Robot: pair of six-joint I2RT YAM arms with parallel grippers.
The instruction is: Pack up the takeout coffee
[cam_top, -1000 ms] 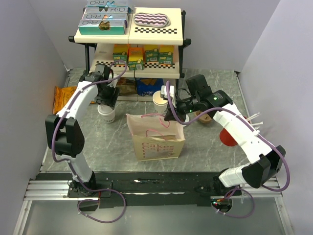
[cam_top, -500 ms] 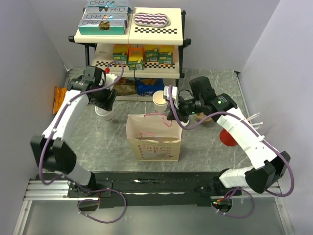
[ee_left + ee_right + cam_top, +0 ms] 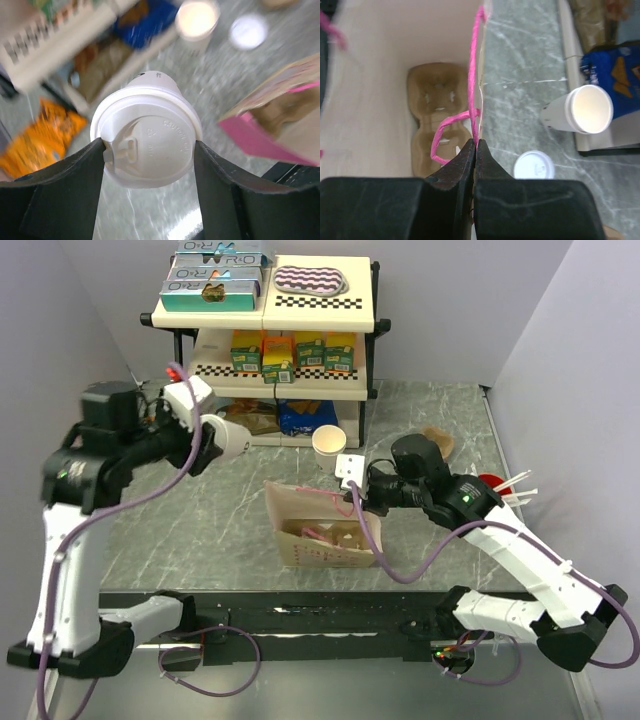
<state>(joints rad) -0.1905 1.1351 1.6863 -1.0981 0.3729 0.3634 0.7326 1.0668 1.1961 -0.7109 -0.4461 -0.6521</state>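
The takeout coffee (image 3: 147,142), a cream cup with a white lid, is held off the table between the black fingers (image 3: 65,190) of my left gripper (image 3: 148,150). From the top view the cup (image 3: 230,437) lies tilted, lid toward the left gripper (image 3: 215,435), above the table left of the paper bag (image 3: 325,530). My right gripper (image 3: 475,145) is shut on the bag's pink handle (image 3: 472,75) and rim, holding the bag's mouth open. It sits at the bag's right rim (image 3: 362,495). A brown cup carrier (image 3: 437,125) lies inside the bag.
A lidless cream cup (image 3: 329,447) stands behind the bag, with a loose white lid (image 3: 534,165) near it. A red cup with straws (image 3: 490,483) is at the right. The snack shelf (image 3: 265,310) fills the back; chip bags (image 3: 305,415) lie under it.
My left arm has lifted the coffee off the table and swung it up and slightly right, tilting it. The right gripper has pulled the bag's rim right and toward me, opening it.
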